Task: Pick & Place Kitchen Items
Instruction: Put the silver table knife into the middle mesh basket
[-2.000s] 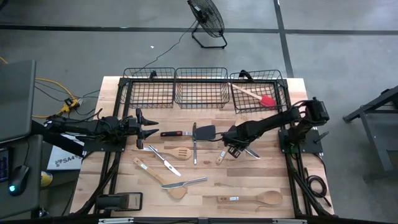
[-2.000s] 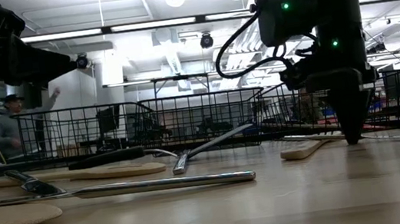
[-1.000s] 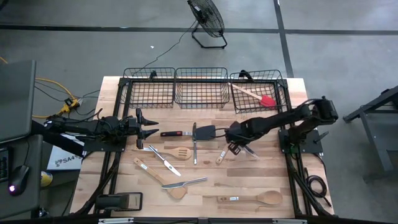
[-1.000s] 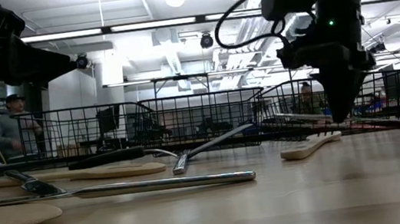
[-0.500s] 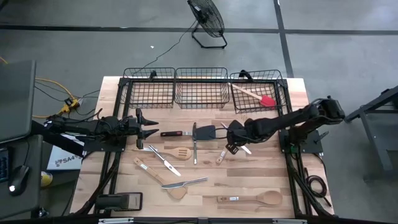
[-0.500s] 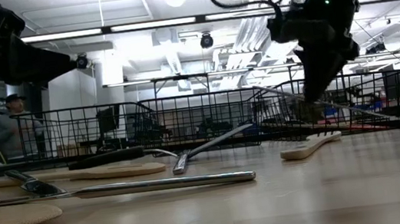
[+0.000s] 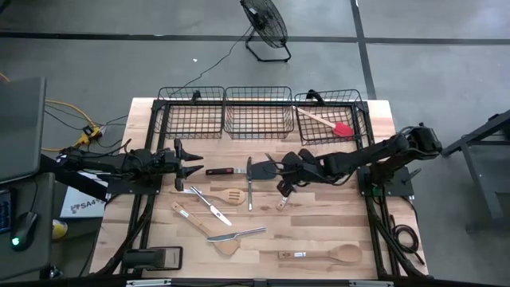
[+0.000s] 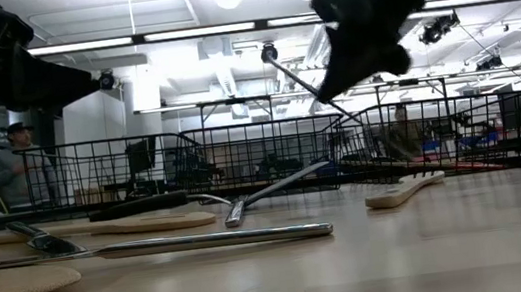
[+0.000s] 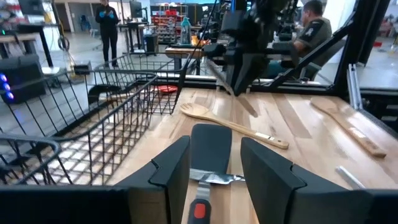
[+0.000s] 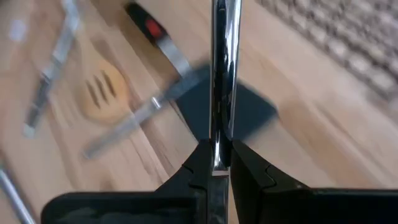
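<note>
My right gripper (image 7: 284, 177) is shut on a silver knife (image 10: 222, 74) above the middle of the table, by the black turner (image 7: 264, 169); it also shows in the low view (image 8: 336, 70). My left gripper (image 7: 191, 166) waits open at the left, level, pointing at the turner's red-and-black handle (image 9: 197, 210). Flat on the table lie a slotted wooden spatula (image 7: 229, 197), two more knives (image 7: 211, 206) (image 7: 249, 191), a wooden spatula (image 7: 191, 219), a spreader (image 7: 239, 234), a wooden spoon (image 7: 323, 255) and a short wooden piece (image 7: 282, 202). A red-headed spatula (image 7: 331, 123) lies in the right basket. My right gripper pinches the knife between its two fingers (image 10: 202, 165), part way along its length (image 9: 239, 93). The fingers come from above, slanting toward the table's left. The knife is lifted clear of the table and tilted, one end high (image 8: 269, 56), the other low (image 8: 356, 119).
Three black wire baskets (image 7: 191, 112) (image 7: 256, 110) (image 7: 360, 105) stand in a row along the far edge. There is bare wood at the near right (image 7: 335, 223). A fan (image 7: 267, 28) stands on the floor beyond. People show in the room behind.
My right gripper has risen from the table with the knife and gone toward the table's left, tipping as it went. The knife has come clear of the table and now hangs tilted. The short wooden piece stays where it was.
</note>
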